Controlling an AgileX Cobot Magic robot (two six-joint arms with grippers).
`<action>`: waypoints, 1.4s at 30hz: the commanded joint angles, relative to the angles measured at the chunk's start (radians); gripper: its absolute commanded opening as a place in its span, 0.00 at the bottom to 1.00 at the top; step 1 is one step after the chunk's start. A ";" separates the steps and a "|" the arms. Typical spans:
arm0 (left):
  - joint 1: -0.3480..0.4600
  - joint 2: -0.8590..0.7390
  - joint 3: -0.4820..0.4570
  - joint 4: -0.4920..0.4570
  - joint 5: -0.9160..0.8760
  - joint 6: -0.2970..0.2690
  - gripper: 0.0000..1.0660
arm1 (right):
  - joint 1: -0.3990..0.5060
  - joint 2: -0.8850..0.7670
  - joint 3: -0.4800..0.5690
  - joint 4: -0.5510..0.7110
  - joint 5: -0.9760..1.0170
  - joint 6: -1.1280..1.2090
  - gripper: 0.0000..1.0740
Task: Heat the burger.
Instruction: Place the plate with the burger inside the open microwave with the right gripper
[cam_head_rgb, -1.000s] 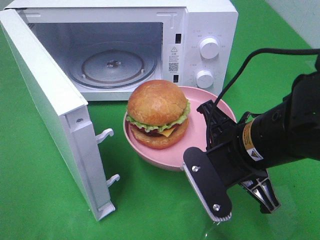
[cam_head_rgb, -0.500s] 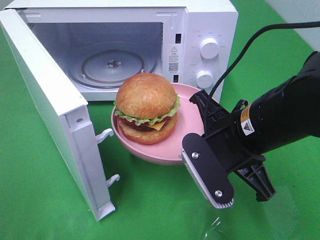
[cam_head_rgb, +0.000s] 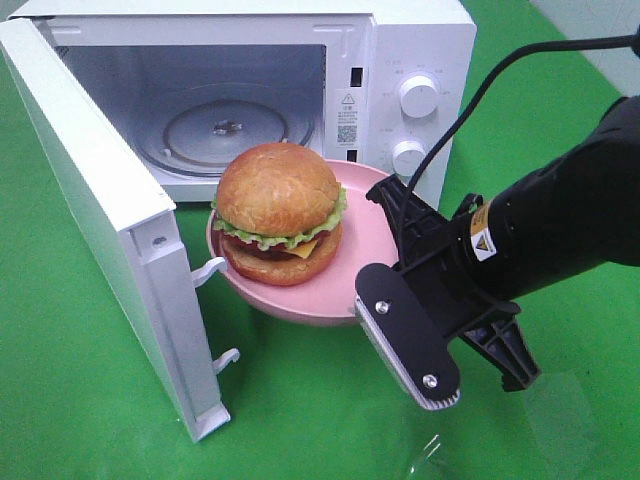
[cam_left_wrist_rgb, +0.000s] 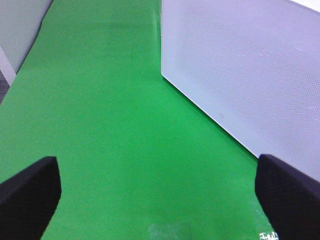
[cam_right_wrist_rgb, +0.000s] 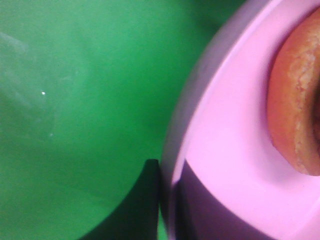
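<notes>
The burger (cam_head_rgb: 278, 212), with a golden-brown bun, lettuce, cheese and patty, sits on a round pink plate (cam_head_rgb: 357, 238). My right gripper (cam_head_rgb: 378, 262) is shut on the plate's right rim and holds it above the green cloth, just in front of the open microwave (cam_head_rgb: 420, 60). In the right wrist view the plate (cam_right_wrist_rgb: 225, 150) fills the right half, with the bun's edge (cam_right_wrist_rgb: 295, 110) showing and the gripper (cam_right_wrist_rgb: 167, 220) pinching the rim. My left gripper (cam_left_wrist_rgb: 155, 195) is open and empty over the cloth; it is out of the exterior high view.
The microwave door (cam_head_rgb: 90, 220) stands swung open at the left, its latch hooks close to the plate. A glass turntable (cam_head_rgb: 225, 130) lies inside the cavity. A white perforated microwave panel (cam_left_wrist_rgb: 250, 75) is beside the left gripper. Green cloth (cam_head_rgb: 300, 400) covers the table.
My right gripper has carried the plate with the burger to the left and closer to the microwave opening. The door has not moved.
</notes>
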 joint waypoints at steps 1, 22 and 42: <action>0.001 -0.019 0.001 -0.007 -0.015 0.001 0.92 | -0.005 0.003 -0.028 -0.002 -0.059 0.010 0.00; 0.001 -0.019 0.001 -0.007 -0.015 0.001 0.92 | -0.005 0.215 -0.294 0.031 0.014 0.014 0.00; 0.001 -0.019 0.001 -0.007 -0.015 0.001 0.92 | -0.006 0.403 -0.555 0.057 0.099 -0.059 0.00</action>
